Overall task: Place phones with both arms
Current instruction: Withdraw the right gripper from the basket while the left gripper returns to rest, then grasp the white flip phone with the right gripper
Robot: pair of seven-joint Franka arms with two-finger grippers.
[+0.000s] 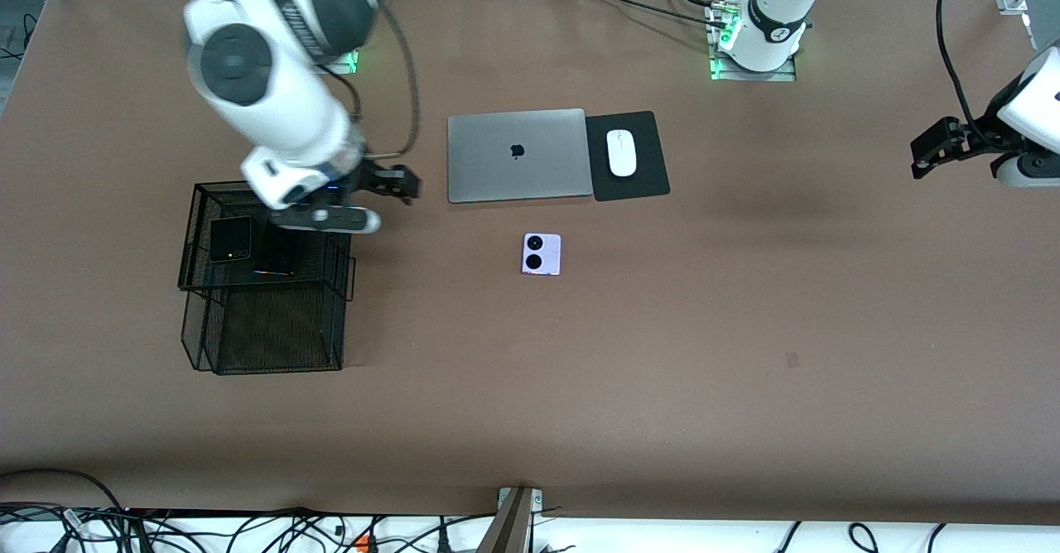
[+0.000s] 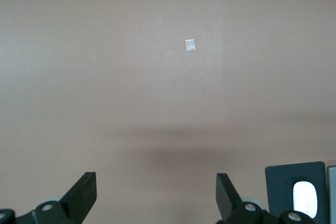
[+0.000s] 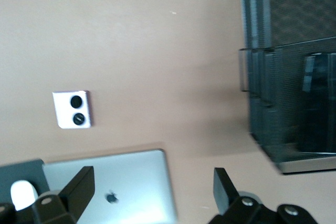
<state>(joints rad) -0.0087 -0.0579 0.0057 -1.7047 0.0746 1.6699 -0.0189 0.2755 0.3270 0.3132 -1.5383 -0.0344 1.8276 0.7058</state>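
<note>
The lavender-white phone (image 1: 542, 253) with two round black lenses lies on the table, nearer to the front camera than the laptop; it also shows in the right wrist view (image 3: 72, 109). The squarish black folded phone (image 1: 230, 238) and the long black slab (image 1: 277, 253) lie on the upper tier of a black mesh rack (image 1: 207, 321); the slab shows dark in the right wrist view (image 3: 317, 103). My right gripper (image 1: 404, 185) is open and empty, up between the rack and the laptop (image 3: 152, 187). My left gripper (image 1: 917, 160) is open and empty over bare table at the left arm's end (image 2: 156, 190).
A closed silver laptop (image 1: 515, 156) lies mid-table with a white mouse (image 1: 621, 152) on a black pad (image 1: 642, 180) beside it. The pad and mouse show in the left wrist view (image 2: 303, 196). The rack's lower tier opens toward the front camera.
</note>
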